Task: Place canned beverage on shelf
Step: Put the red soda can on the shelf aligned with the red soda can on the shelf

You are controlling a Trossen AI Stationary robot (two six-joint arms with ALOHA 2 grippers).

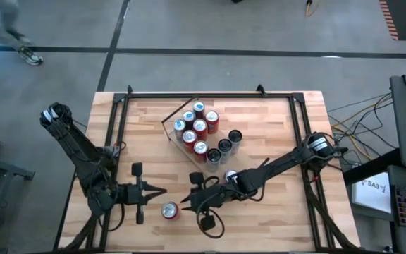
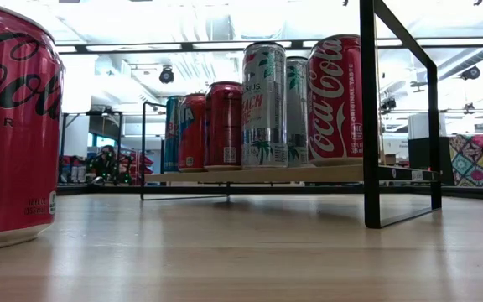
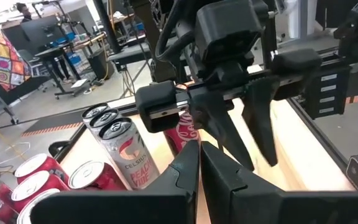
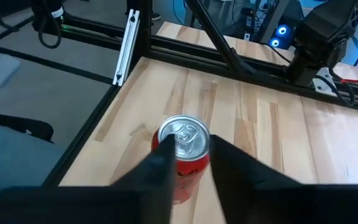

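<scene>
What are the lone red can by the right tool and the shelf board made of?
The red can looks like thin metal: bare silvery lid with pull tab, glossy printed red wall. The shelf looks like pale unfinished wood, grain showing, on a dark frame that is probably painted metal.

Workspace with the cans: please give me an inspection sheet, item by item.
Surface: wooden table with black frame.
Job's things: one red can upright near the front edge, apart from the shelf; the shelf holds red, silver and dark cans.
Clutter: nothing seen.
Hands: right hand beside the red can, fingers slightly apart; left hand shut, empty, close by.
Cables: loose wires on the floor right of the table.
Surroundings: grey floor, desks, equipment.
</scene>
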